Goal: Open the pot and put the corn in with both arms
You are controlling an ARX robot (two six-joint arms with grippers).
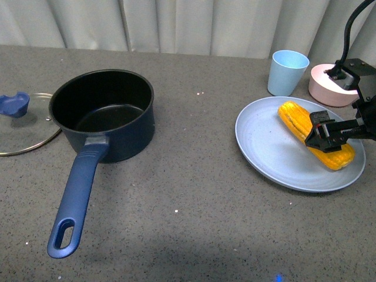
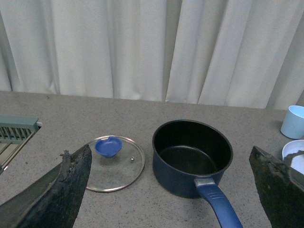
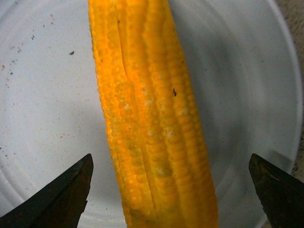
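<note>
The dark navy pot (image 1: 103,114) stands uncovered at the table's left, its long blue handle (image 1: 76,200) pointing toward me. Its glass lid (image 1: 20,123) with a blue knob lies flat on the table to the pot's left. The yellow-orange corn (image 1: 299,120) lies on a pale blue plate (image 1: 264,147) at the right. My right gripper (image 1: 329,136) hangs open just over the cob's near half; in the right wrist view the corn (image 3: 147,109) lies between the spread fingers (image 3: 61,194). My left gripper (image 2: 170,149) is open, held back from the pot (image 2: 192,156) and lid (image 2: 114,164), and out of the front view.
A light blue cup (image 1: 288,71) and a small pink bowl (image 1: 332,85) stand behind the plate at the back right. A white curtain closes off the table's far edge. A grey slatted rack (image 2: 16,130) sits beyond the lid at the far left.
</note>
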